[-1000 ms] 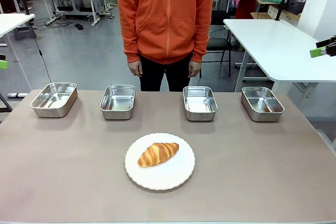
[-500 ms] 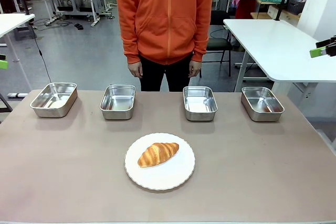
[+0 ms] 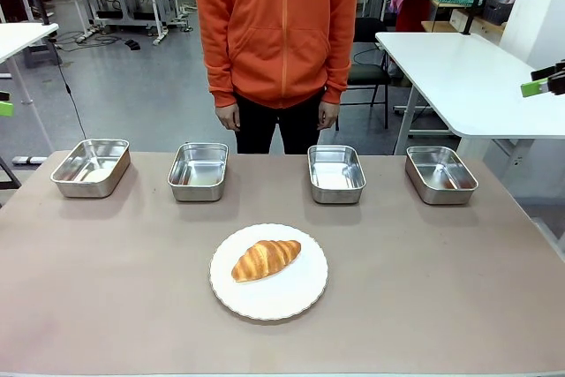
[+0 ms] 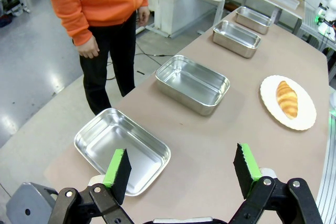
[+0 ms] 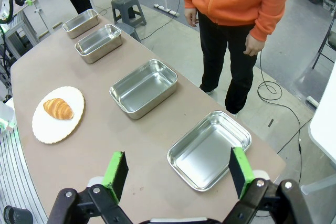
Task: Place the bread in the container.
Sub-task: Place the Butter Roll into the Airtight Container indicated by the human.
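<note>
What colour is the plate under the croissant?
The plate is white; front view shows it best.

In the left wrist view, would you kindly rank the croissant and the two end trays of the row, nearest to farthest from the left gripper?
From the left gripper:
1. Near-end tray, just beyond the fingers.
2. Croissant, on the white plate, to the right.
3. Far-end tray, upper right, last in the row.

Person cut off above shoulders, front view.
</note>
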You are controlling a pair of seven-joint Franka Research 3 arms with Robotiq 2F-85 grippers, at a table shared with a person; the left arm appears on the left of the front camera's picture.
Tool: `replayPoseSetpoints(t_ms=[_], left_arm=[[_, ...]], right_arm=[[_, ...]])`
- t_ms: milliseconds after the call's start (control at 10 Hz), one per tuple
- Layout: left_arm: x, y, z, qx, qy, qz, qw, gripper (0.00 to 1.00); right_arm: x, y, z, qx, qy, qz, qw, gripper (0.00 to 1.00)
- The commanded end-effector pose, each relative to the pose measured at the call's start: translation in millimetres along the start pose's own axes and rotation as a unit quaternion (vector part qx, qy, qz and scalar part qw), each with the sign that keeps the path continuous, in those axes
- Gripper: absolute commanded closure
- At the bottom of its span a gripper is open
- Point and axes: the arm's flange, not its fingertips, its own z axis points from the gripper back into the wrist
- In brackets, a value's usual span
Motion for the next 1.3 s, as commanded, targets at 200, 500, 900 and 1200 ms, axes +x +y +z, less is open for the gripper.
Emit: replayPoseSetpoints(t_ms=[200,500,900,1200], left_arm=[[0.1,-0.9,2.3,-0.002,-0.006,-0.007,1.0,0.0],[0.1,-0.9,2.3,-0.002,-0.006,-0.007,1.0,0.0],[0.1,-0.9,2.3,-0.002,-0.006,-0.007,1.0,0.0],[0.1,-0.9,2.3,-0.002,-0.006,-0.007,1.0,0.0]], right_arm=[[2.2,0.9,0.6,0.001,-0.006,0.002,1.0,0.0],[2.2,0.9,0.6,0.001,-0.006,0.002,1.0,0.0],[2.2,0.9,0.6,0.001,-0.006,0.002,1.0,0.0],[2.2,0.9,0.6,0.001,-0.006,0.002,1.0,0.0]])
